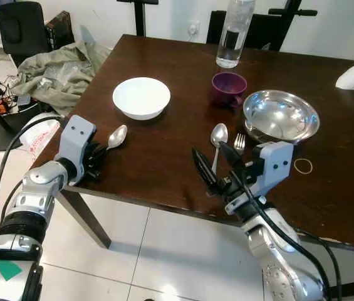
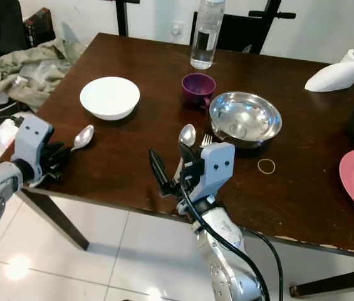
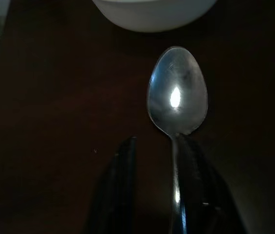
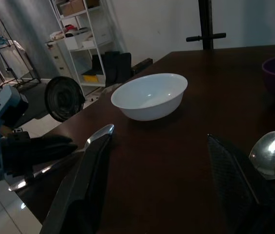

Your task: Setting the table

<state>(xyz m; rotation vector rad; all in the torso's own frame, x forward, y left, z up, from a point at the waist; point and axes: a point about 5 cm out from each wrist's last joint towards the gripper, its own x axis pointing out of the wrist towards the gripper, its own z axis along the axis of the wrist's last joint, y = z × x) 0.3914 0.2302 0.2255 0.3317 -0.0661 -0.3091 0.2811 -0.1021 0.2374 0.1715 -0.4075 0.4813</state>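
Dark wood table (image 1: 164, 157) carries the scene from the head camera: the left gripper (image 1: 95, 158) sits at the near edge, fingers closed around the handle of a spoon (image 1: 116, 136) whose bowl points toward the white bowl (image 1: 141, 97) beyond. The right gripper (image 1: 217, 164) hovers spread wide, a second spoon (image 1: 218, 135) and a fork (image 1: 239, 142) just ahead of it. From the left wrist, the fingers (image 3: 195, 195) clamp the handle. From the right wrist, both fingers (image 4: 83, 190) stand far apart, holding nothing.
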